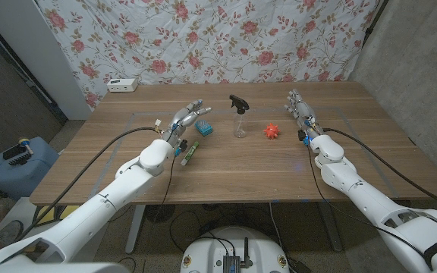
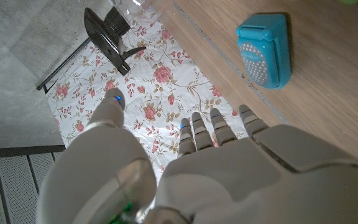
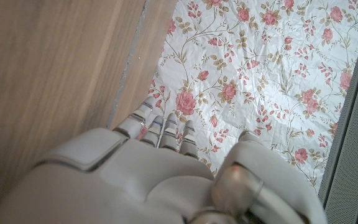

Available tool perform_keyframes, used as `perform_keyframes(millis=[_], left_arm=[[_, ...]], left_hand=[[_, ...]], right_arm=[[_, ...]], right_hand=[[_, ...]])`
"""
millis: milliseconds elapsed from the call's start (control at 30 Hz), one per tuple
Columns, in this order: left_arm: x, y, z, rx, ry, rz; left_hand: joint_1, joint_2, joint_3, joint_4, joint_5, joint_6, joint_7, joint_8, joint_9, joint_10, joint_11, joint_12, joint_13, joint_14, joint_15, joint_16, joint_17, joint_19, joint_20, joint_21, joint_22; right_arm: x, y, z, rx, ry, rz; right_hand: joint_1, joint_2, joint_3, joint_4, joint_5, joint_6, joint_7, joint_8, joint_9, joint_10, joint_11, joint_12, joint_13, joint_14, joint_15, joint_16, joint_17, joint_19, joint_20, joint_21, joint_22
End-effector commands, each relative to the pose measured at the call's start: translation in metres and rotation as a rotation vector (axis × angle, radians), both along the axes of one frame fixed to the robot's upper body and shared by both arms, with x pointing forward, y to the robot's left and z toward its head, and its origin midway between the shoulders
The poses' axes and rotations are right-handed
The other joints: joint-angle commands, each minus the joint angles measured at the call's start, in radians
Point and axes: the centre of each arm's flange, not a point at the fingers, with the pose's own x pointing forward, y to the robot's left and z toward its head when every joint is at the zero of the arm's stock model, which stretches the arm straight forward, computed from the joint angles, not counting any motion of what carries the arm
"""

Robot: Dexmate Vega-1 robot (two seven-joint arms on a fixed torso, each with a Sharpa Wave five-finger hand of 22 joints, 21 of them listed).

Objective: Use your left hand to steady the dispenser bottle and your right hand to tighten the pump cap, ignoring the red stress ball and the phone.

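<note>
A clear bottle [image 1: 239, 125] with a black trigger pump cap [image 1: 238, 101] stands upright at the table's middle. My left hand [image 1: 187, 119] is a little to its left, fingers apart and holding nothing. In the left wrist view my left hand [image 2: 216, 168] reaches toward the black pump cap [image 2: 107, 31], well short of it. My right hand [image 1: 300, 112] waits to the right of the bottle, beyond the red spiky ball [image 1: 271, 130], fingers extended and empty. The right wrist view has my right hand [image 3: 160, 168] over bare wood.
A teal object [image 1: 204, 129] lies between my left hand and the bottle, seen close in the left wrist view as a teal object [image 2: 266, 50]. A green item [image 1: 189, 152] lies by my left wrist. A white power strip [image 1: 123, 85] sits at the far left edge.
</note>
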Motion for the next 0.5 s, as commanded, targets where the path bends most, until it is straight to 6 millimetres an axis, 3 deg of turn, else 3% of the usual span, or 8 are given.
perform_keyframes(millis=[33, 500], left_arm=[[-0.001, -0.016, 0.004, 0.088, -0.052, 0.069], [0.008, -0.049, 0.011, 0.181, -0.092, 0.101]], left_hand=[[0.027, 0.000, -0.006, 0.005, 0.012, 0.022, -0.004, 0.009, 0.003, 0.023, -0.001, 0.008, 0.000, 0.021, -0.068, 0.011, 0.001, -0.023, 0.000, -0.004, 0.001], [0.064, 0.004, -0.013, 0.009, 0.023, 0.071, -0.011, 0.015, 0.002, 0.074, -0.010, 0.016, -0.002, 0.078, -0.085, 0.017, 0.000, -0.051, 0.004, 0.001, 0.000]], right_arm=[[-0.001, 0.001, -0.001, 0.009, -0.004, 0.001], [-0.002, -0.002, -0.006, 0.026, -0.009, 0.001]], right_hand=[[-0.003, 0.001, 0.004, 0.000, 0.006, 0.009, 0.001, 0.001, 0.002, 0.002, -0.003, -0.004, 0.005, -0.007, -0.016, 0.004, 0.003, -0.007, -0.062, 0.003, 0.002], [-0.004, 0.001, 0.005, 0.000, 0.007, 0.012, 0.002, 0.002, 0.002, 0.005, -0.003, -0.003, 0.005, -0.006, -0.014, 0.005, 0.002, -0.006, -0.062, 0.004, 0.002]])
